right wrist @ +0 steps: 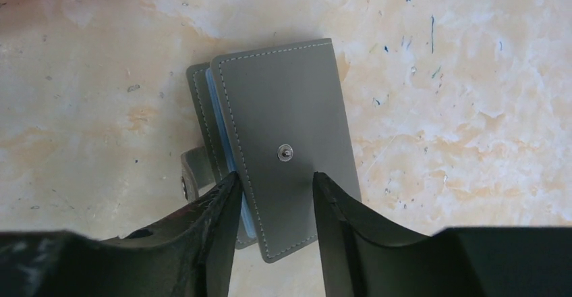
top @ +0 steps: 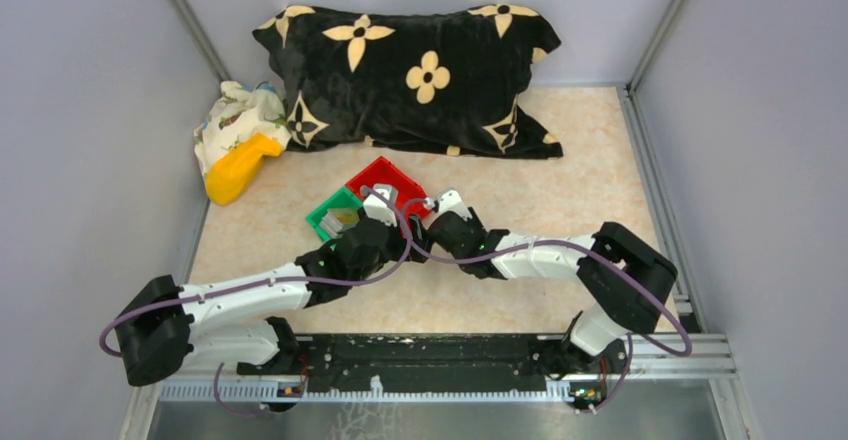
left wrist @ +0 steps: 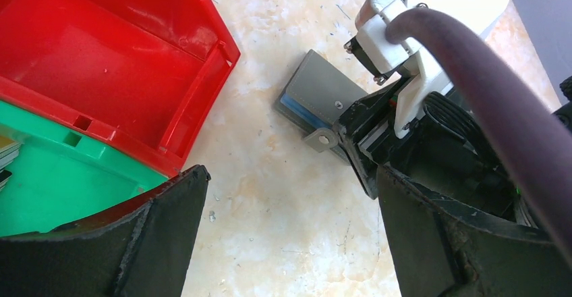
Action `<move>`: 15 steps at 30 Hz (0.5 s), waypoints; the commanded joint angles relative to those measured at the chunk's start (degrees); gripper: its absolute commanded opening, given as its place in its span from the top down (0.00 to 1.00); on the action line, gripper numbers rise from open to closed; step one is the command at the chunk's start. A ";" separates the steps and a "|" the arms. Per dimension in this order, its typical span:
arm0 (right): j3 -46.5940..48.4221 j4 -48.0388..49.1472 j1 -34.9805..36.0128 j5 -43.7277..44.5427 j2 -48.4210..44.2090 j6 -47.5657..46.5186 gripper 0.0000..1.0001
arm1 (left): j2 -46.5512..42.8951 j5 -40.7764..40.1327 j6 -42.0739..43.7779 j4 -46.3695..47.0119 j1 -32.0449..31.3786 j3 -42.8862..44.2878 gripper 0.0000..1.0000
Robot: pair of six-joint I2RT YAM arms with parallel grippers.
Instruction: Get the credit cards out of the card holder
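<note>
Marbled beige table (top: 600,160) within grey walls (top: 80,110); grey stitched card holder (right wrist: 290,121), snap stud, blue lining showing. Left gripper (left wrist: 290,175) spread wide, empty; right gripper (right wrist: 275,179) straddles it, grip unclear

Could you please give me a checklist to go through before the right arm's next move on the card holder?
1. Card holder flat on the table: ok.
2. Snap tab unfastened, sticking out at the side: ok.
3. Right gripper over the holder's near end: ok.
4. Firm hold on the cover: cannot tell; the jaws stand apart.
5. Left gripper open and holding nothing: ok.
6. Cards visible for pulling: not ok; only a blue-grey inner edge shows.
</note>
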 commanded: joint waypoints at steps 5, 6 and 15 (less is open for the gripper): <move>2.50 -0.57 0.57 4.41 -3.28 2.23 0.73 | -1.09 -0.36 0.69 0.37 0.29 -0.54 0.00; 2.50 -0.63 0.53 4.75 -3.48 2.32 0.78 | -1.13 -0.28 0.69 0.37 0.29 -0.57 0.00; 2.53 -1.31 -1.52 4.67 -6.37 3.58 1.00 | -1.66 -0.14 0.52 0.29 0.29 -0.89 0.00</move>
